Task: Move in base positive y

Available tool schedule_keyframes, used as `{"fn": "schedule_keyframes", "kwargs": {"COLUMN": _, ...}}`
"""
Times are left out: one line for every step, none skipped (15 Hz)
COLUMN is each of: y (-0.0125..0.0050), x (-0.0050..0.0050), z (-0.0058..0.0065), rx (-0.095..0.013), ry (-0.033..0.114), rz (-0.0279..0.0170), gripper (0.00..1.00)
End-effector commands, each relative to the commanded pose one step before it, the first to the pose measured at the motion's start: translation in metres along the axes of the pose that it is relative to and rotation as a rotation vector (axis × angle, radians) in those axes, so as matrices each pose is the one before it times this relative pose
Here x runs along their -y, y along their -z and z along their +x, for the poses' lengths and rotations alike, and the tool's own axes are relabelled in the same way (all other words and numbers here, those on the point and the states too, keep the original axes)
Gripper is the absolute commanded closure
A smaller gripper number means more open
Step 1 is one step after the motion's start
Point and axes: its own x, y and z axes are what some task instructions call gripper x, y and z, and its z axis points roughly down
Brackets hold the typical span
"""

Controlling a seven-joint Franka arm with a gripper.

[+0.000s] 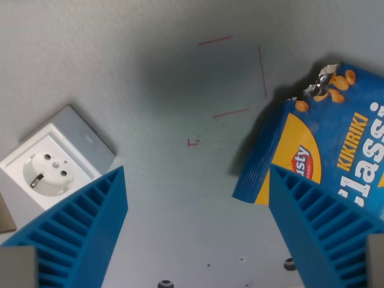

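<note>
In the wrist view my gripper (pixel 197 180) is open and empty above a grey table (pixel 174 108). Its two blue ribbed fingers show at the lower left (pixel 78 231) and lower right (pixel 324 228). A blue and yellow snack bag (pixel 327 138) lies at the wrist view's right, partly behind the right finger. A white socket box (pixel 54 162) lies at the wrist view's left, next to the left finger. Nothing is between the fingers.
Thin red marks (pixel 240 66) are drawn on the table between the socket box and the bag. Small dark screw holes (pixel 165 283) show near the bottom edge. A tan object (pixel 5 213) peeks in at the far left.
</note>
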Motion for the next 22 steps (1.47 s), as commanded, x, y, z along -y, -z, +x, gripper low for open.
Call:
{"fn": "schedule_keyframes", "kwargs": {"y": 0.00189, "x": 0.00481, "z": -0.00144, "rx": -0.004, "ry": -0.0005, "rz": 0.00076, "gripper": 0.0}}
{"fn": "schedule_keyframes", "kwargs": {"y": 0.00004, "x": 0.005, "z": -0.00171, "rx": 0.0, "ry": 0.0, "rz": 0.0, "gripper": 0.0}}
{"fn": "schedule_keyframes", "kwargs": {"y": 0.00003, "x": 0.005, "z": -0.00169, "rx": 0.0, "ry": 0.0, "rz": 0.0, "gripper": 0.0}}
{"fn": "schedule_keyframes", "kwargs": {"y": 0.0, "x": 0.005, "z": -0.00167, "rx": 0.0, "ry": 0.0, "rz": 0.0, "gripper": 0.0}}
{"fn": "schedule_keyframes", "kwargs": {"y": -0.00002, "x": 0.005, "z": -0.00164, "rx": 0.0, "ry": 0.0, "rz": 0.0, "gripper": 0.0}}
{"fn": "schedule_keyframes", "kwargs": {"y": -0.00002, "x": 0.005, "z": -0.00163, "rx": 0.0, "ry": 0.0, "rz": 0.0, "gripper": 0.0}}
{"fn": "schedule_keyframes", "kwargs": {"y": -0.00003, "x": 0.005, "z": -0.00161, "rx": 0.0, "ry": 0.0, "rz": 0.0, "gripper": 0.0}}
{"fn": "schedule_keyframes", "kwargs": {"y": -0.00003, "x": 0.005, "z": -0.0016, "rx": 0.0, "ry": 0.0, "rz": 0.0, "gripper": 0.0}}
{"fn": "schedule_keyframes", "kwargs": {"y": -0.00003, "x": 0.005, "z": -0.00159, "rx": 0.0, "ry": 0.0, "rz": 0.0, "gripper": 0.0}}
{"fn": "schedule_keyframes", "kwargs": {"y": -0.00003, "x": 0.005, "z": -0.00158, "rx": 0.0, "ry": 0.0, "rz": 0.0, "gripper": 0.0}}
{"fn": "schedule_keyframes", "kwargs": {"y": -0.00003, "x": 0.005, "z": -0.00157, "rx": 0.0, "ry": 0.0, "rz": 0.0, "gripper": 0.0}}
{"fn": "schedule_keyframes", "kwargs": {"y": -0.00003, "x": 0.005, "z": -0.00156, "rx": 0.0, "ry": 0.0, "rz": 0.0, "gripper": 0.0}}
{"fn": "schedule_keyframes", "kwargs": {"y": -0.00003, "x": 0.005, "z": -0.00155, "rx": 0.0, "ry": 0.0, "rz": 0.0, "gripper": 0.0}}
{"fn": "schedule_keyframes", "kwargs": {"y": -0.00003, "x": 0.005, "z": -0.00154, "rx": 0.0, "ry": 0.0, "rz": 0.0, "gripper": 0.0}}
{"fn": "schedule_keyframes", "kwargs": {"y": -0.00003, "x": 0.005, "z": -0.00154, "rx": 0.0, "ry": 0.0, "rz": 0.0, "gripper": 0.0}}
{"fn": "schedule_keyframes", "kwargs": {"y": -0.00003, "x": 0.005, "z": -0.00152, "rx": 0.0, "ry": 0.0, "rz": 0.0, "gripper": 0.0}}
{"fn": "schedule_keyframes", "kwargs": {"y": -0.00003, "x": 0.005, "z": -0.00152, "rx": 0.0, "ry": 0.0, "rz": 0.0, "gripper": 0.0}}
{"fn": "schedule_keyframes", "kwargs": {"y": -0.00003, "x": 0.005, "z": -0.00151, "rx": 0.0, "ry": 0.0, "rz": 0.0, "gripper": 0.0}}
{"fn": "schedule_keyframes", "kwargs": {"y": -0.00003, "x": 0.005, "z": -0.00152, "rx": 0.0, "ry": 0.0, "rz": 0.0, "gripper": 0.0}}
{"fn": "schedule_keyframes", "kwargs": {"y": -0.00004, "x": 0.005, "z": -0.00151, "rx": 0.0, "ry": 0.0, "rz": 0.0, "gripper": 0.0}}
{"fn": "schedule_keyframes", "kwargs": {"y": -0.00004, "x": 0.005, "z": -0.00151, "rx": 0.0, "ry": 0.0, "rz": 0.0, "gripper": 0.0}}
{"fn": "schedule_keyframes", "kwargs": {"y": -0.00004, "x": 0.005, "z": -0.0015, "rx": 0.0, "ry": 0.0, "rz": 0.0, "gripper": 0.0}}
